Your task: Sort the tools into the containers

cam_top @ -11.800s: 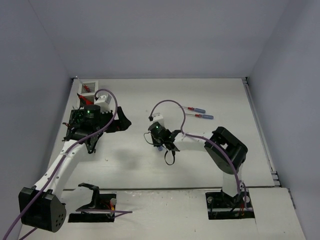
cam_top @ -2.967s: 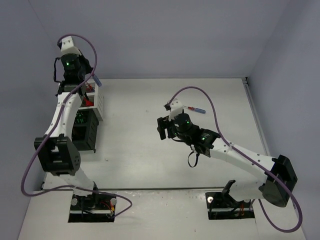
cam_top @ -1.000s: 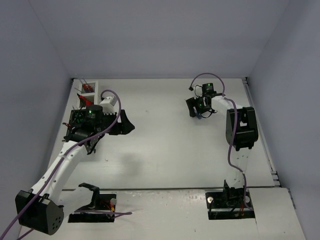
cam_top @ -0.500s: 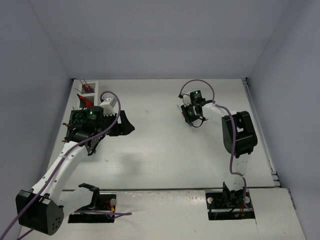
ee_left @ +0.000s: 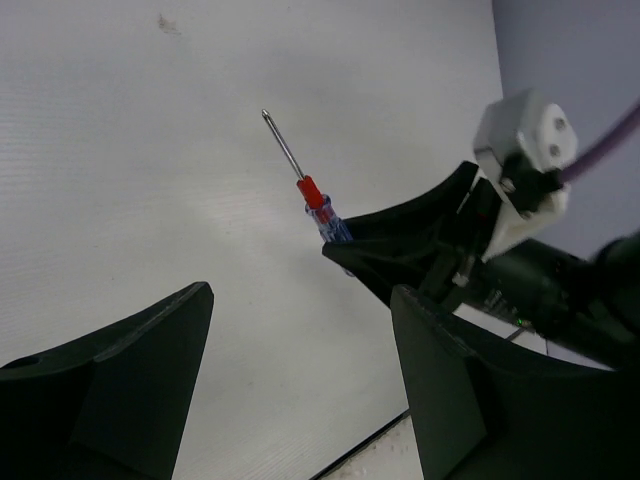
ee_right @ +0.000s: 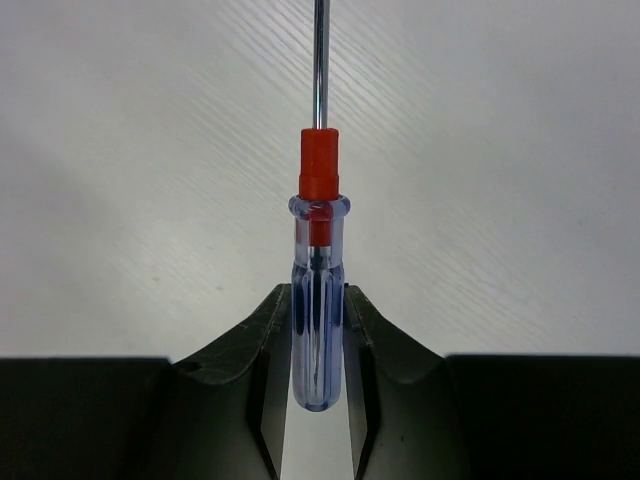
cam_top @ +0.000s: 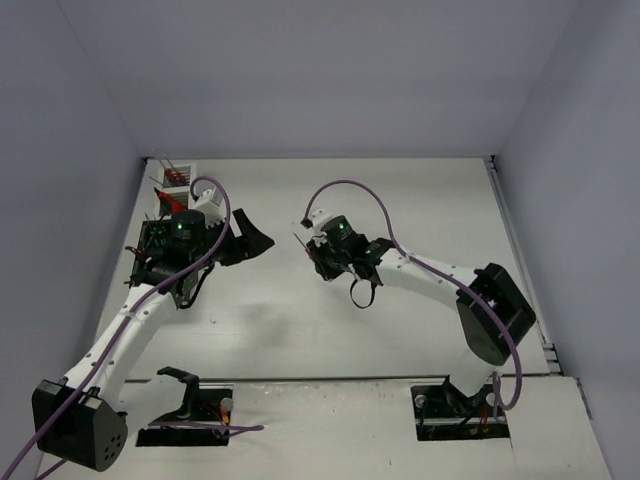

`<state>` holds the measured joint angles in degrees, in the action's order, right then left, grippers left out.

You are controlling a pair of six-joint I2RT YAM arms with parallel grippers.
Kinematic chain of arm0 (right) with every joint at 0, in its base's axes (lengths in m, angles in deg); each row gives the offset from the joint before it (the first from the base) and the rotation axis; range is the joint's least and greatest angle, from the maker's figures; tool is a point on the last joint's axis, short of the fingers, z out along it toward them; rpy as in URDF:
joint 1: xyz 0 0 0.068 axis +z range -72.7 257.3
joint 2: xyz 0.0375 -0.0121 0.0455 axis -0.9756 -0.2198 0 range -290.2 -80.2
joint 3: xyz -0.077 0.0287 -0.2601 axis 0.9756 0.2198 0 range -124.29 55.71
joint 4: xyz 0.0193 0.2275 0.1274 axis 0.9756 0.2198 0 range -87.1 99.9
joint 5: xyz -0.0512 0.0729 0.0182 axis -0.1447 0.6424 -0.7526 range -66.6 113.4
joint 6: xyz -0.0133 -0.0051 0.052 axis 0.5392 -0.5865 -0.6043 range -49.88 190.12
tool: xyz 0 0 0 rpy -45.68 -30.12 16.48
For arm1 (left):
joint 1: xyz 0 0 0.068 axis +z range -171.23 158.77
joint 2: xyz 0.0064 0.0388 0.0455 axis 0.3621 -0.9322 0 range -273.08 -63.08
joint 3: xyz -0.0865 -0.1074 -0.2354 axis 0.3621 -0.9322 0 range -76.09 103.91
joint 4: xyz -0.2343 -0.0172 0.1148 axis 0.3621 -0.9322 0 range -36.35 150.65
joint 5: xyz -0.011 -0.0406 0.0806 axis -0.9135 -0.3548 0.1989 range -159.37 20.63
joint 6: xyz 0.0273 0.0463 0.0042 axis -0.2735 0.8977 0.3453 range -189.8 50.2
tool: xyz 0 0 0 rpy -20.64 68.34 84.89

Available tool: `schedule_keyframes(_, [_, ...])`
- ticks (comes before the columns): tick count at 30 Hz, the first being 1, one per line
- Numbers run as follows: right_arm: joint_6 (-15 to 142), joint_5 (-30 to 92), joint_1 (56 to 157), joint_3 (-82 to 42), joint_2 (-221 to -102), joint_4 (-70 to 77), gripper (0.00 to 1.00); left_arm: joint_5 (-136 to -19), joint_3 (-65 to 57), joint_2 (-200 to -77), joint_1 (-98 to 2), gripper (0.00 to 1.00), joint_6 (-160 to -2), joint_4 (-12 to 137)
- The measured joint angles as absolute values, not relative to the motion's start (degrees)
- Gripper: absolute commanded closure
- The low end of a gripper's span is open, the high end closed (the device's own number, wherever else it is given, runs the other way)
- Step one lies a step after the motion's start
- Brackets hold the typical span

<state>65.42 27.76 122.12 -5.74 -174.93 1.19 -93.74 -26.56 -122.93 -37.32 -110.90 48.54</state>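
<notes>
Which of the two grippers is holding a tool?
The right gripper: it is shut on the thin blue-and-red-handled screwdriver, while the left gripper is open and empty.

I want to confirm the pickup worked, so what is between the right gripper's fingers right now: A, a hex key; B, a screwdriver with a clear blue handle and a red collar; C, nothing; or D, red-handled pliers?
B: the right wrist view shows the right gripper closed on the blue-handled screwdriver, gripping its handle from both sides with the metal shaft pointing away.
</notes>
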Motion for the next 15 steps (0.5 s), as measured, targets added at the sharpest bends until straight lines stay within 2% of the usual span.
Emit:
schedule_keyframes(7, [60.6,22.6,132.8,-5.8,-169.7,-3.7,1.00,-92.1,-27.7,-123.7,-40.6,0.31,-115.8,53.3])
schedule_keyframes(15, [57.7,20.5,135.8,-6.3,-169.5,-6.6,1.00,-85.6,-27.6,-123.7,-42.7,0.31,-116.8,53.3])
